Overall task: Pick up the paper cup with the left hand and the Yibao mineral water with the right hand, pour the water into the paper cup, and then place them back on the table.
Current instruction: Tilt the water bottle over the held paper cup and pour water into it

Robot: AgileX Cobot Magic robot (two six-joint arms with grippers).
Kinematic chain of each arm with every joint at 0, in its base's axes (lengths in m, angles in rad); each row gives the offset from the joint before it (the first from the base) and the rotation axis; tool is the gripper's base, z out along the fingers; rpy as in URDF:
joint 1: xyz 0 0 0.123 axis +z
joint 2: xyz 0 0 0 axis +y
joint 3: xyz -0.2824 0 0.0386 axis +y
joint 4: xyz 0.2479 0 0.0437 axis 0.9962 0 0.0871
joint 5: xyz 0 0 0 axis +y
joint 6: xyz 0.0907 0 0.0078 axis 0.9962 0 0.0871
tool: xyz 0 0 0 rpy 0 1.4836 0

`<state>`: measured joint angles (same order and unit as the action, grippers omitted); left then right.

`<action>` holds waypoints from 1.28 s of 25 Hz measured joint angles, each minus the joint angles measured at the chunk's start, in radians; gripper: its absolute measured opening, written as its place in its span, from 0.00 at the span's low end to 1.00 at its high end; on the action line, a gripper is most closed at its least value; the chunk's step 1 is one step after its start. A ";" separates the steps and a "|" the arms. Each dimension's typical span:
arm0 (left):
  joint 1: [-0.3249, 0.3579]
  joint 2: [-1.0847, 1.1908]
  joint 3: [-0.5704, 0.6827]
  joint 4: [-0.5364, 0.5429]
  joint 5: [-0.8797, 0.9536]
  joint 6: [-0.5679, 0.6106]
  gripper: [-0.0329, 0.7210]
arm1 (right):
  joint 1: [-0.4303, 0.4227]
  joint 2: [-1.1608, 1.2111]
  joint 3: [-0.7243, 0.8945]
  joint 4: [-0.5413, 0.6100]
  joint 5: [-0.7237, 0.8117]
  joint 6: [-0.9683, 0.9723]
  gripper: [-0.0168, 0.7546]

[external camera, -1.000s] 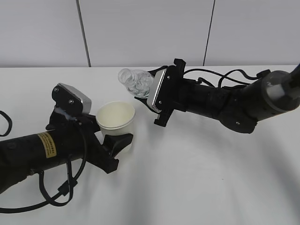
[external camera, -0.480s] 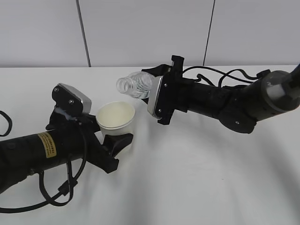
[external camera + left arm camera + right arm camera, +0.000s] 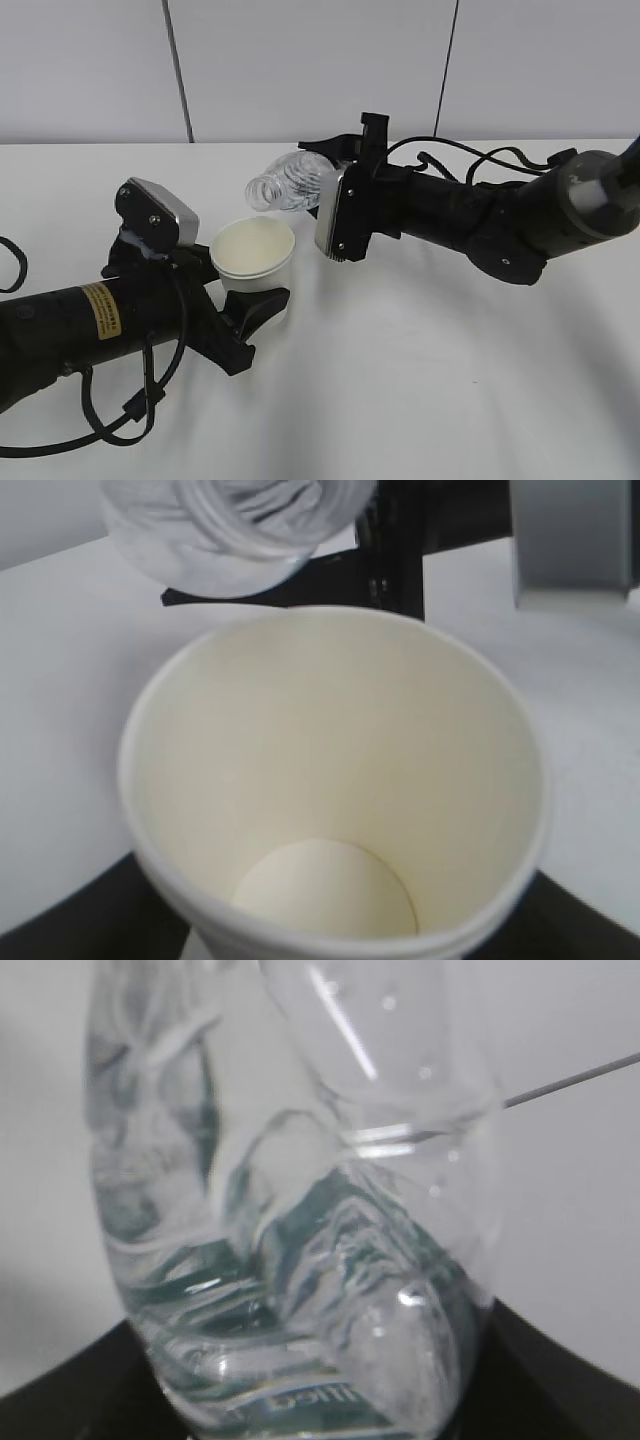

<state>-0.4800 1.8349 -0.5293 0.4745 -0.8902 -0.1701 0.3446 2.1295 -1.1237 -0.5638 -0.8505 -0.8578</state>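
Paper cup (image 3: 253, 257): upright, white outside, cream inside, and you can see down to its dry bottom in the left wrist view (image 3: 330, 780). It sits between the fingers of your left hand (image 3: 245, 300), which clasp its lower wall.

Yibao mineral water (image 3: 285, 182): clear ribbed bottle, no cap, tipped nearly level. Your right hand (image 3: 325, 165) is closed around its body, the open mouth jutting out beyond the fingers, just above and behind the cup's rim. Water lies along the bottle's lower side (image 3: 290, 1290).

Table (image 3: 420, 380): plain white, below both pincers.
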 joint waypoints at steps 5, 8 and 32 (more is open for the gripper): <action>0.000 0.000 0.000 0.000 0.000 0.000 0.65 | 0.000 0.000 0.000 0.010 -0.013 -0.069 0.64; 0.000 0.000 0.000 0.000 0.000 0.000 0.65 | 0.000 0.000 0.000 0.022 -0.035 -0.102 0.64; 0.000 0.000 0.000 0.001 0.031 0.000 0.65 | 0.000 0.000 0.000 0.068 -0.049 -0.313 0.64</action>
<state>-0.4800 1.8349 -0.5293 0.4755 -0.8595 -0.1701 0.3446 2.1295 -1.1237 -0.4963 -0.8995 -1.1710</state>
